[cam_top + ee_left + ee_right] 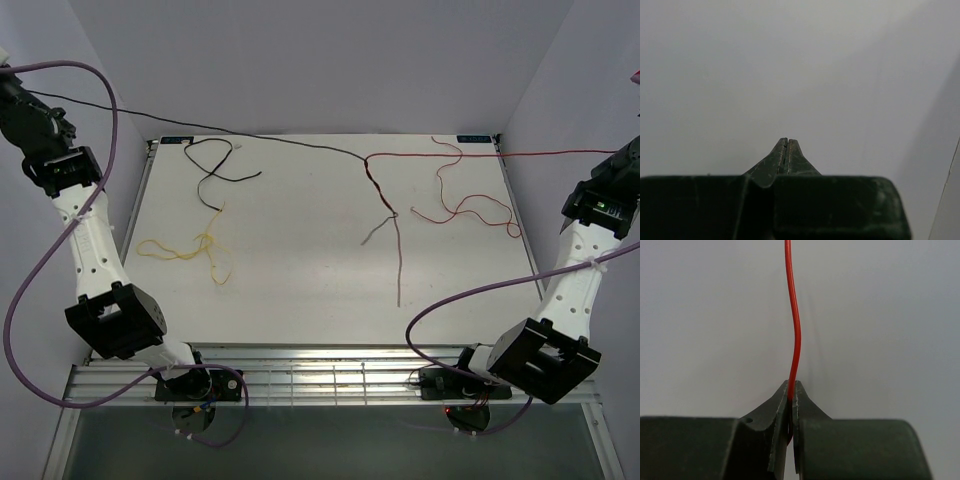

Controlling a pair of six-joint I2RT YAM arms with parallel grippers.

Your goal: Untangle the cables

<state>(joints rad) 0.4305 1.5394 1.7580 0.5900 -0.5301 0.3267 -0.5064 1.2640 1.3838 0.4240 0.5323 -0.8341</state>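
Top view: left gripper (12, 90) is raised off the left side of the table (300, 300). A thin black cable (150, 118) stretches from it toward the table middle; whether it is pinched, cannot tell here. Right gripper (622, 156) is up off the right side, with the red cable (560, 152) running taut leftward from it to where it meets the dark red-brown cable (398, 250). Yellow cable (185, 250) lies loose on the table, well apart from both grippers. Left wrist: fingers (775, 160) pressed together, plain wall ahead. Right wrist: jaws clamped on the red cable (796, 330) — it rises straight up from the tips.
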